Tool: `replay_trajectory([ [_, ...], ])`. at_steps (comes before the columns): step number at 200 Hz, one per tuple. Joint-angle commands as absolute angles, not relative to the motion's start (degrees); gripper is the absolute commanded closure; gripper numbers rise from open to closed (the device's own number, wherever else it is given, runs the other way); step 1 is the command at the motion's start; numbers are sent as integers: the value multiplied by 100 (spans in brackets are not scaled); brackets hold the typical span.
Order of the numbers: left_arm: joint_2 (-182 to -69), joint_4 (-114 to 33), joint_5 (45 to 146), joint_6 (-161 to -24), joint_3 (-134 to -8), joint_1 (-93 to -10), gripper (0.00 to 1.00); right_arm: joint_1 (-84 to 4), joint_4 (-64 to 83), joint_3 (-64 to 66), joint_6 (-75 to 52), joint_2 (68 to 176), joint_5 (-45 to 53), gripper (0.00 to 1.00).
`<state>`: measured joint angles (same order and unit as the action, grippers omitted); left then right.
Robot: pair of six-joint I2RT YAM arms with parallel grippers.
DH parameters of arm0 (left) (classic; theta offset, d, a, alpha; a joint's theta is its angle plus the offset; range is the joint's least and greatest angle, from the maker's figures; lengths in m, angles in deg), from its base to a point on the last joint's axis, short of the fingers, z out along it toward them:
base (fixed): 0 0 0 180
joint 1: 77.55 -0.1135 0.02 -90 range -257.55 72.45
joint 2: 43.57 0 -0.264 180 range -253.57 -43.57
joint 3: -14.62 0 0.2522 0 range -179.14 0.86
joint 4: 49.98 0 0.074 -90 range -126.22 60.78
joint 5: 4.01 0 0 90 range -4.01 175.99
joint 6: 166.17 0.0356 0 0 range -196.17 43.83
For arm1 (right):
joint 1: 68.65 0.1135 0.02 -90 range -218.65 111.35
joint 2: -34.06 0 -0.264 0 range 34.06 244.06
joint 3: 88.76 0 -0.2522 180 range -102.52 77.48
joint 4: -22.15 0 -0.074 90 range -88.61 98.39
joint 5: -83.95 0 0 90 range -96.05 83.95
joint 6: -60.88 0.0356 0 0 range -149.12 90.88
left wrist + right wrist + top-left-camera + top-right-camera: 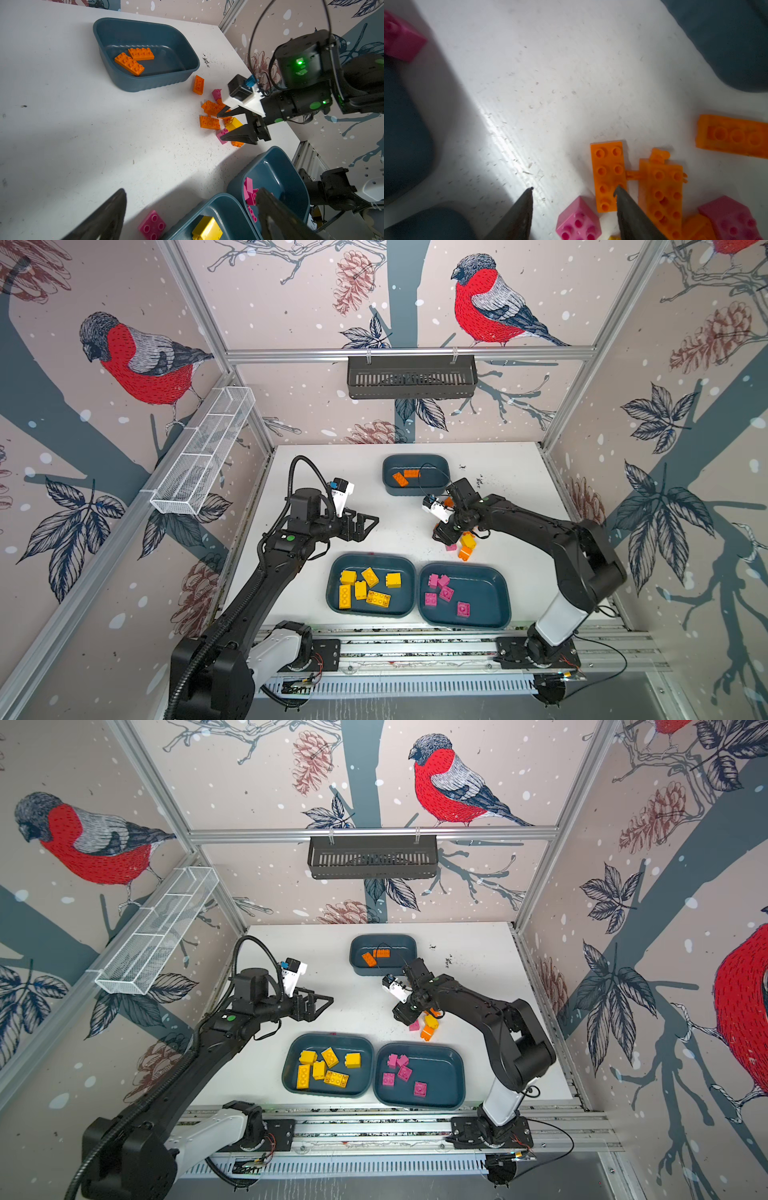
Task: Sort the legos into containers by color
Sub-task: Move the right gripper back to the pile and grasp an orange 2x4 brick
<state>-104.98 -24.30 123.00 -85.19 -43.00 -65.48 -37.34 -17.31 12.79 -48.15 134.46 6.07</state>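
Observation:
Three teal containers stand on the white table. The back one (440,462) holds two orange legos (405,477), the front left one (401,605) several yellow legos (365,587), and the front right one (486,593) several pink legos (444,593). A loose pile of orange, pink and yellow legos (464,547) lies right of centre. My right gripper (441,536) (575,188) hangs open just over this pile, a small pink brick (578,220) between its fingers and an orange oblong brick (609,176) under one tip. My left gripper (365,526) (192,190) is open and holds nothing. A single pink brick (152,225) lies below it.
A black slotted basket (411,377) hangs on the back wall and a white wire mesh basket (208,448) on the left wall. Dark specks (478,481) lie on the table at the back right. An aluminium rail (415,647) runs along the front edge.

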Motion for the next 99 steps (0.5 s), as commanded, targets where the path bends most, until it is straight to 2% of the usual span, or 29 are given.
replay_trajectory([
  [1, -10465, -2489, 12335, -8496, -4305, -6581, 4, -3734, -1925, 1088, -5004, 13766, 216, 36],
  [76, -10531, -2453, 12332, -8470, -4344, -6622, 4, -3735, -1880, 919, -5078, 14284, -174, 41],
  [99, -10588, -2472, 12352, -8486, -4373, -6630, 4, -3730, -1887, 890, -5098, 14426, -217, 49],
])
